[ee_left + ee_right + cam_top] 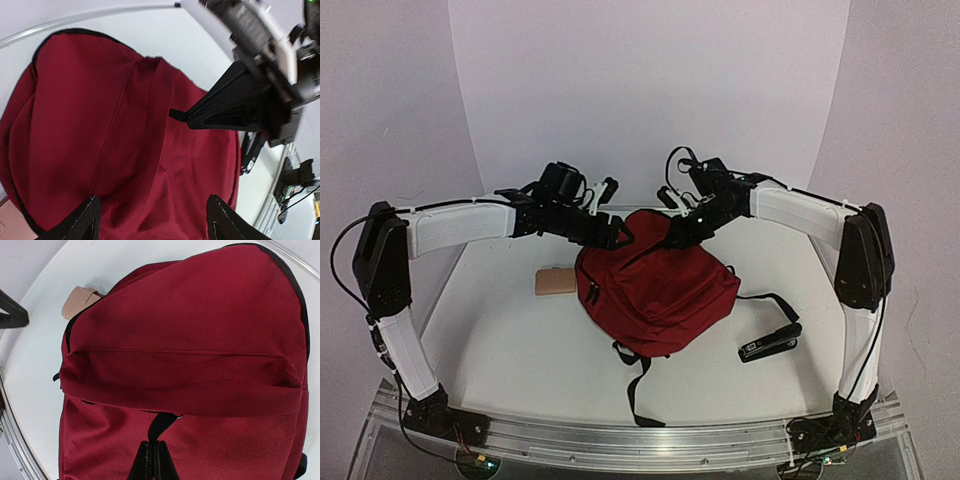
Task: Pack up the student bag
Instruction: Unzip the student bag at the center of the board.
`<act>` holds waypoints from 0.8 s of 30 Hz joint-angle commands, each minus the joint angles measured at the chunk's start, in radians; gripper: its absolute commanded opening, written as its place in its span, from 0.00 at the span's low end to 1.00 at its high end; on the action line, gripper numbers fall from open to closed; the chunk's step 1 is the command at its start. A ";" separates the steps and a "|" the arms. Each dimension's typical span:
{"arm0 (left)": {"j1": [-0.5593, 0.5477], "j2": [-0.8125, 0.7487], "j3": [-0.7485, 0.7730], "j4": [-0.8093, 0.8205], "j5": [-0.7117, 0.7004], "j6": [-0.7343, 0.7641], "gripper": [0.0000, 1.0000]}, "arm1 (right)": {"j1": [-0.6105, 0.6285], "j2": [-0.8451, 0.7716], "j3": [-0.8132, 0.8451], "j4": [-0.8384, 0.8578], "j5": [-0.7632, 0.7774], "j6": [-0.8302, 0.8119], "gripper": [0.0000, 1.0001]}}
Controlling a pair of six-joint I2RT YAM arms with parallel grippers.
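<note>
While both arms reach in from either side, the student bag lies flat at the middle of the white worktop, a dark red backpack with its broad front panel facing up and black piping along its edge. From where I stand behind the arms, the left gripper hangs over the bag's 11 o'clock corner with its two fingers spread wide apart, holding nothing; only red fabric shows below the gap between them. The right gripper comes in at about 12 o'clock, its fingers pressed together on a black zipper pull on the bag's front pocket, and the cloth around that spot is drawn up into a soft ridge. At 9 o'clock of the bag, right against its side, lies a flat tan pouch, partly hidden by the red fabric in the right wrist view. At 4 o'clock, apart from the bag, rests a small black object that I cannot identify. Black straps trail from under the bag toward 6 o'clock.
</note>
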 commanded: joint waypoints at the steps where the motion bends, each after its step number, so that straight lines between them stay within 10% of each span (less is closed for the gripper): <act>1: -0.020 0.080 0.119 -0.110 -0.074 0.071 0.70 | 0.003 0.013 0.050 0.000 -0.004 0.011 0.00; 24: -0.042 0.244 0.260 -0.178 -0.035 0.101 0.52 | 0.001 0.049 0.097 -0.011 0.039 0.030 0.00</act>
